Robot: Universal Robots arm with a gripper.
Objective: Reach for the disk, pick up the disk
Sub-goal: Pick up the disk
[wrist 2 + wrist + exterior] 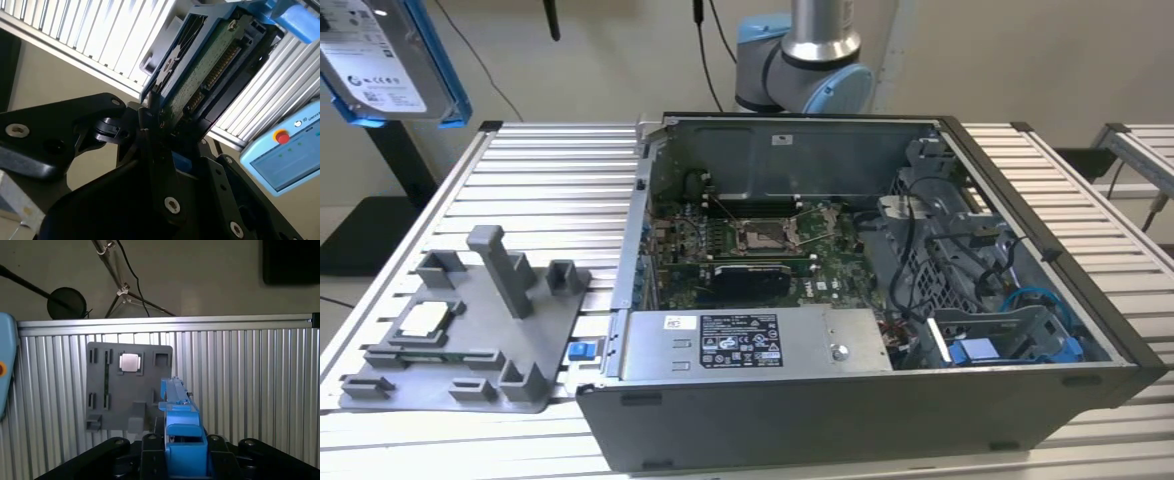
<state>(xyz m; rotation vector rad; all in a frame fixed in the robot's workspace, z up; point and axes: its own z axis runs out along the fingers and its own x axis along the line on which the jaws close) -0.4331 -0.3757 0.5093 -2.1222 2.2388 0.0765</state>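
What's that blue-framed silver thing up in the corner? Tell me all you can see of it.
It is the disk: a flat silver metal rectangle with a white printed label, framed by a bright blue plastic bracket. Its other face, seen in the second wrist view, carries a green circuit board with a row of connector contacts. It hangs near upright in the air above the ribbed table, at the exterior view's upper left, clamped at one end by the black gripper.
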